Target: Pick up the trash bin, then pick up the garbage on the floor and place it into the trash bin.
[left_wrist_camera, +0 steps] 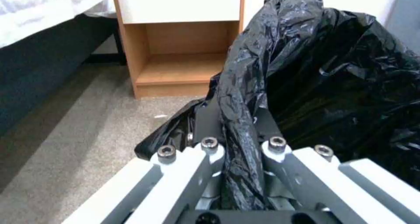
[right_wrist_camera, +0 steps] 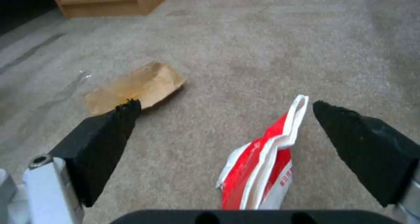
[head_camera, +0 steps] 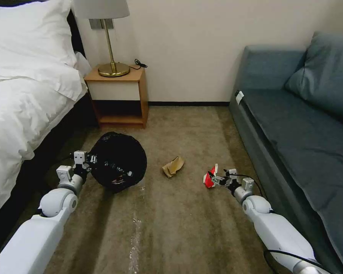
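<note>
Carpet (head_camera: 186, 213) covers the floor between a white-sheeted bed (head_camera: 23, 95) on the left and a blue-grey sofa (head_camera: 308, 129) on the right. The trash bin (head_camera: 118, 161) is out in front of the bed near a wooden nightstand (head_camera: 120, 95), its black bag liner (left_wrist_camera: 332, 86) draped over the rim so that the white plastic under it is hidden. The left pincer (head_camera: 88, 160) is at the bin's near-left rim, and in the left wrist view its two fingers (left_wrist_camera: 208, 119) are pressed together on a bunched fold of the liner at the rim.

The right pincer (head_camera: 213, 178) is low over the carpet close to the sofa's front edge. Its black pads (right_wrist_camera: 109, 138) stand wide apart, with the red-and-white packet (right_wrist_camera: 262, 165) lying crumpled between them, nearer the right pad and touching neither as far as the right wrist view shows. The tan paper wad (head_camera: 173, 166) lies on the carpet between the bin and the packet, apart from both; in the right wrist view it sits just beyond the left pad's tip.

A brass lamp (head_camera: 112, 57) and a black cord (head_camera: 140, 63) sit on top of the nightstand against the wall.
</note>
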Available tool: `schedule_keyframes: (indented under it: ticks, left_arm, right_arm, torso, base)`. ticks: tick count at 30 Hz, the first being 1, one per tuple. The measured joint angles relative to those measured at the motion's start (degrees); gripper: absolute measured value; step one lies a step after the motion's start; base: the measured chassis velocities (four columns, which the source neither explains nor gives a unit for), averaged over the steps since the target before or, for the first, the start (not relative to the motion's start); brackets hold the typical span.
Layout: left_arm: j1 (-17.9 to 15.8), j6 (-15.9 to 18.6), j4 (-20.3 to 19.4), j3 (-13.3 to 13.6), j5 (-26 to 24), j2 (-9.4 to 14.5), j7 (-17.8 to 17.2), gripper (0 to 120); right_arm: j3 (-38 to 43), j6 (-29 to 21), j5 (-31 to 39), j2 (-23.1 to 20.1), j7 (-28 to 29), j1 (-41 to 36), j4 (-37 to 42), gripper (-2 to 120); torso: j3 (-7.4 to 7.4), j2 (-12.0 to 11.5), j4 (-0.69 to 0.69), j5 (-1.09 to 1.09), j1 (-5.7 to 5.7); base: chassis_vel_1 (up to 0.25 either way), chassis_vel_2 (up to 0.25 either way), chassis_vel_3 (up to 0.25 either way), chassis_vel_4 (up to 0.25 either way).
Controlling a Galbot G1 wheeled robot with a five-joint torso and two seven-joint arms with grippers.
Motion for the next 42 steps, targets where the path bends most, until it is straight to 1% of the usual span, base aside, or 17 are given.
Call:
schedule_keyframes:
  ticks: [11, 25, 42]
  left_arm:
    - [0.13, -0.53, 0.40, 0.00, 0.11, -0.33, 0.32, 4]
    - [-0.06, -0.76, 1.16, 0.47, 0.24, -0.82, 0.83, 4]
    - [-1.14, -1.20, 2.43, 1.22, 0.12, -1.27, 1.40, 4]
  right_arm:
    - [0.22, 0.26, -0.02, 0.21, 0.04, -0.07, -0.32, 100]
    - [0.28, 0.26, 0.39, 1.05, -0.32, 0.70, -1.56, 100]
    - [0.06, 0.13, 0.70, 2.00, -1.34, 1.75, -3.55, 100]
  torso:
    - [0.00, 0.00, 0.00, 0.00, 0.00]
    - [0.00, 0.00, 0.00, 0.00, 0.00]
    - [0.00, 0.00, 0.00, 0.00, 0.00]
  base:
    - [-0.070, 0.065, 0.078, -0.069]
    - [-0.030, 0.031, 0.022, -0.021]
    - [-0.062, 0.060, 0.065, -0.062]
